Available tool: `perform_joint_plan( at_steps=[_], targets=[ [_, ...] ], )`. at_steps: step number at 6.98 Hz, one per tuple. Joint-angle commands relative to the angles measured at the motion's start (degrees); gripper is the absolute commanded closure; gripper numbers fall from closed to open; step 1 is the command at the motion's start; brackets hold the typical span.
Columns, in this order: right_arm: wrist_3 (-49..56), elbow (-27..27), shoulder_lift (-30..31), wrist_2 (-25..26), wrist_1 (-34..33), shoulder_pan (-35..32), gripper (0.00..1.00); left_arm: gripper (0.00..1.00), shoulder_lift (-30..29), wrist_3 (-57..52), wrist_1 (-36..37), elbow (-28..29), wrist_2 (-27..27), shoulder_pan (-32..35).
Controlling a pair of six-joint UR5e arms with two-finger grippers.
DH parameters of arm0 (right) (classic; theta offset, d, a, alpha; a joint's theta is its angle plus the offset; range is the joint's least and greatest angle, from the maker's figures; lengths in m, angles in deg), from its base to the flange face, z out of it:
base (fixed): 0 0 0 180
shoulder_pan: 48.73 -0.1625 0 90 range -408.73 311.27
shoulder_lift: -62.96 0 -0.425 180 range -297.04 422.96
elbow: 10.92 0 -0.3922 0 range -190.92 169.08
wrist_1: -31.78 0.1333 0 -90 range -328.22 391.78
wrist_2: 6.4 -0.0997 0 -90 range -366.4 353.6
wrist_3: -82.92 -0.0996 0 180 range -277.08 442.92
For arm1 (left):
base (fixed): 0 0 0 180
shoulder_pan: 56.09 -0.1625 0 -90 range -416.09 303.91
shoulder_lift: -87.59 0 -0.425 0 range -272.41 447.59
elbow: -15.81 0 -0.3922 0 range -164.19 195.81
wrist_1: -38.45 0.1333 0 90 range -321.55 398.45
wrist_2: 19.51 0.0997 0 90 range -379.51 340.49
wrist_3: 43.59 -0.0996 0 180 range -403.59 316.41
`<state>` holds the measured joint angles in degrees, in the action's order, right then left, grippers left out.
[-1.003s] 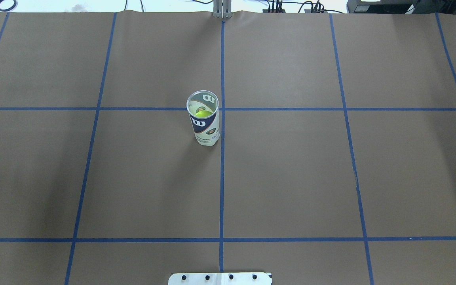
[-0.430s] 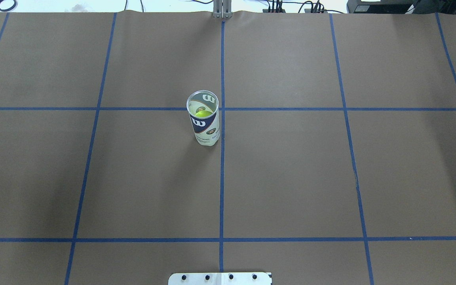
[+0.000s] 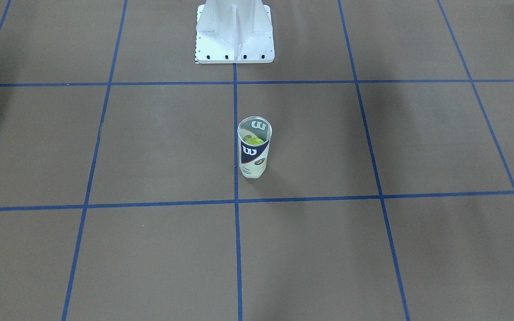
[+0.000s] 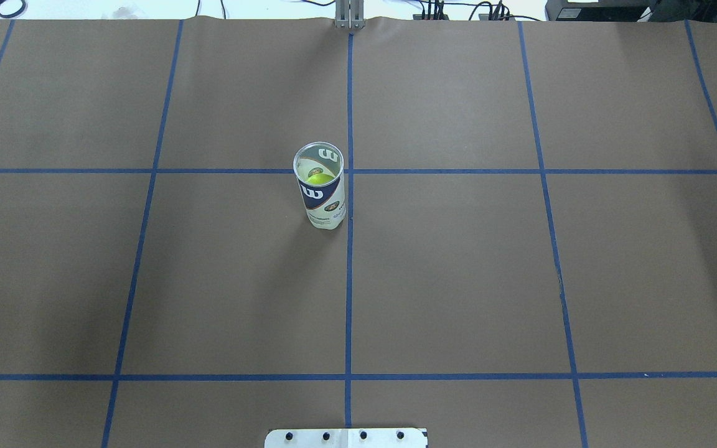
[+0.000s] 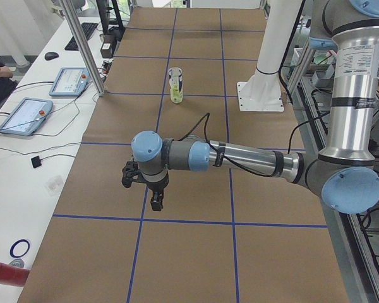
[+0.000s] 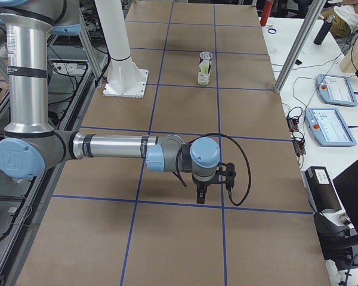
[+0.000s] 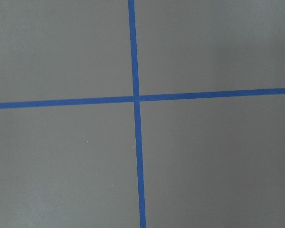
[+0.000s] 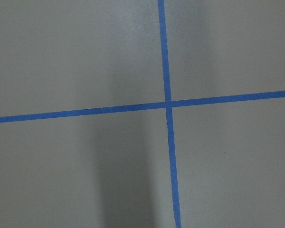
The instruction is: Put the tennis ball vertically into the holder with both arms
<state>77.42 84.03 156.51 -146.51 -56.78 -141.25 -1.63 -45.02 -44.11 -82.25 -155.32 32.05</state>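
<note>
At my 12 o'clock: holder [image 4: 322, 202] upright, tennis ball [image 4: 319, 178] inside.
My left gripper [image 5: 155, 203], right gripper [image 6: 200, 195]: above table [image 5: 196, 259]; jaw opening, I cannot tell.

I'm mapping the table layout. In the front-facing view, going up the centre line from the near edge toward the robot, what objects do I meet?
Clear tennis-ball tube, standing upright with a yellow-green tennis ball inside → white metal base at the far edge.

Clear holder [image 4: 323, 200], navy-white label, white W; yellow-green tennis ball [image 4: 319, 178]; brown table [image 4: 458, 280], blue grid.
</note>
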Motion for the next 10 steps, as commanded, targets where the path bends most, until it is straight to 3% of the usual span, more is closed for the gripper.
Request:
perform_joint_plan(
  at_steps=[1, 10],
  targets=[
    [2.8, 0.5, 0.8, 0.0, -2.8, -1.8, 0.00, 0.00, 0.7, -0.6, 0.1, 0.1, 0.1, 0.0],
    [2.7, 1.8, 0.2, -0.5, -2.8, -2.1, 0.00, 0.00, 0.4, -0.2, 0.2, -0.4, -0.3, 0.0]
  ],
)
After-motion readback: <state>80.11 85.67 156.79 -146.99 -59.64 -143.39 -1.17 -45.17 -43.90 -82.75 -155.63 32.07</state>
